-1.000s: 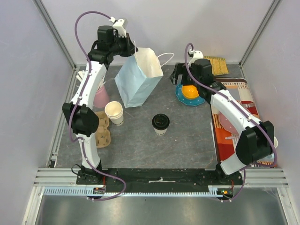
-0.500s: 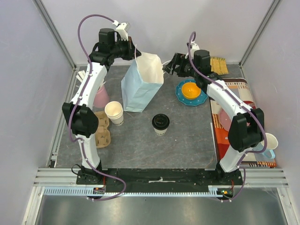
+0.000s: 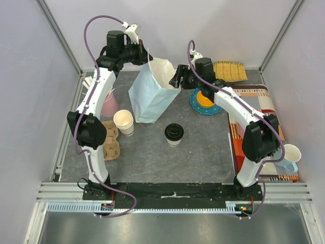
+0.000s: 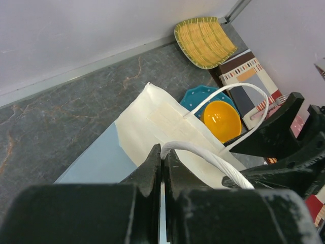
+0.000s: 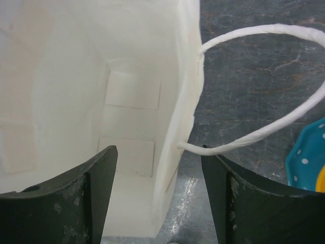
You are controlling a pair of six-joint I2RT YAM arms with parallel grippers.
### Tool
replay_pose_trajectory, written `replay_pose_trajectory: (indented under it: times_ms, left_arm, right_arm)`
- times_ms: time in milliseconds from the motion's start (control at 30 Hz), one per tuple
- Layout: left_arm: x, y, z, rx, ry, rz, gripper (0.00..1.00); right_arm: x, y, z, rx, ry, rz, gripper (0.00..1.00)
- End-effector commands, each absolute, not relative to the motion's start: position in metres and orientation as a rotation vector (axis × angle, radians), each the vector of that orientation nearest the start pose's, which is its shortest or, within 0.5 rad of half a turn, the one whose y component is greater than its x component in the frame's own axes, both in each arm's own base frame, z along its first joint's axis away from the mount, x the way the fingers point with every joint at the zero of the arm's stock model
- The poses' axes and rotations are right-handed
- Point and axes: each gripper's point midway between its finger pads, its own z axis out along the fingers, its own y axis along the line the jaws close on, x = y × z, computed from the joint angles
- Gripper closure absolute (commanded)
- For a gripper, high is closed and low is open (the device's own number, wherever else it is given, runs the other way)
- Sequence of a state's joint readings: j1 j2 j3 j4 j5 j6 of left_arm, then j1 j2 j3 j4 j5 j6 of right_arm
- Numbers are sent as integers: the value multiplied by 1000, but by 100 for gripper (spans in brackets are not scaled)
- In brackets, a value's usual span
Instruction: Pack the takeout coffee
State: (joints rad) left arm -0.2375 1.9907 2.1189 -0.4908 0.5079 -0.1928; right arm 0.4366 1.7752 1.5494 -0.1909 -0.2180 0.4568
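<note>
Grey speckled table (image 3: 203,147) inside a white-walled cell, and the action is all up at the back, around the pale blue bag (image 3: 150,99). Left fingers (image 4: 151,170) are clenched tight on the near handle (image 4: 203,152), the white cord pinched between them, and that lift looks to be what holds the bag upright with its mouth up. Over on the other side, the right fingers (image 5: 99,178) stand apart and straddle the bag's right wall, one inside against the white lining, one outside by the far handle (image 5: 264,129), with nothing pinched between them. My read: one arm anchors, the other sets up to pull the rim wide so the mouth gapes for loading. And the coffee (image 3: 173,133)? Out on its own, upright, black lid on, on open table in front of the bag toward the arm bases, near the bag's foot but not touching it. It is well apart from both sets of fingers, which are up at the bag's mouth; neither wrist view shows it at all. Beside it to the left sit the stacked cups (image 3: 124,122), not the target. So packing proper has not begun: the bag is being readied, and some fingers must let go before anyone can fetch that cup.
</note>
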Motion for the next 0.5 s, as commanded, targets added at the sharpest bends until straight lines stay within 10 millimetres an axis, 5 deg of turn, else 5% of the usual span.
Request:
replay_pose_trajectory:
  times_ms: [0, 100, 200, 367, 467]
  left_arm:
    - [508, -223, 371, 419, 1816, -790, 98]
    - [509, -224, 370, 422, 1816, -794, 98]
    - [510, -224, 369, 423, 1819, -793, 98]
    - [506, -224, 373, 459, 1812, -778, 98]
    - [498, -218, 377, 525, 1802, -723, 77]
  right_arm:
    - [471, 268, 241, -137, 2074, 670, 25]
    - [472, 270, 234, -161, 2096, 671, 31]
    - [473, 274, 225, -183, 2115, 678, 48]
    - [482, 266, 241, -239, 2062, 638, 84]
    - [497, 257, 256, -310, 1999, 580, 100]
